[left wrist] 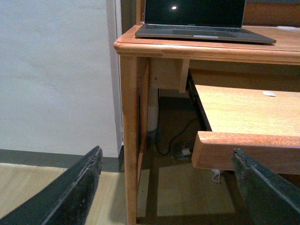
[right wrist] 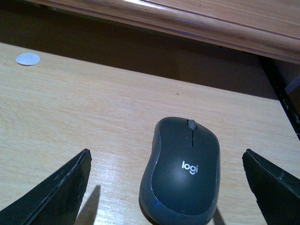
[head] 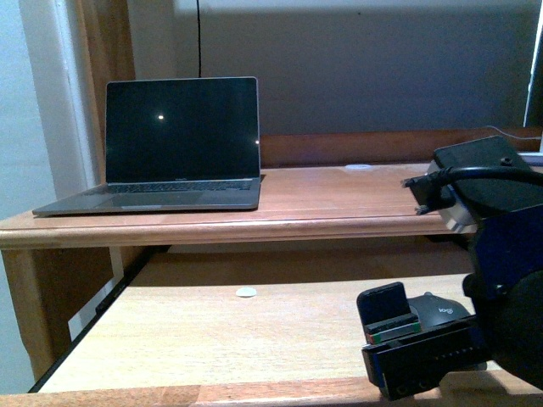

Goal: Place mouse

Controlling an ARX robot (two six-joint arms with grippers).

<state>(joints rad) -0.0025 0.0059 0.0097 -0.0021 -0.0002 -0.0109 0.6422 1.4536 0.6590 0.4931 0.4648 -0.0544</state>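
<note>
The mouse (right wrist: pixel 183 173) is dark grey and oval with a white logo on its back. It lies on the light wooden pull-out shelf (right wrist: pixel 70 103) under the desk top. My right gripper (right wrist: pixel 166 154) is open, with one finger on each side of the mouse and a wide gap to both. In the front view the mouse (head: pixel 441 310) shows partly behind my right gripper (head: pixel 414 326) at the lower right. My left gripper (left wrist: pixel 167 151) is open and empty, low beside the desk's left leg (left wrist: pixel 130 140), and out of the front view.
An open laptop (head: pixel 182 144) with a dark screen stands on the left of the upper desk top (head: pixel 339 203). A small white disc (head: pixel 246 292) lies on the shelf near its back. My right arm (head: pixel 479 165) sits at the right. Cables lie on the floor under the desk (left wrist: pixel 180 145).
</note>
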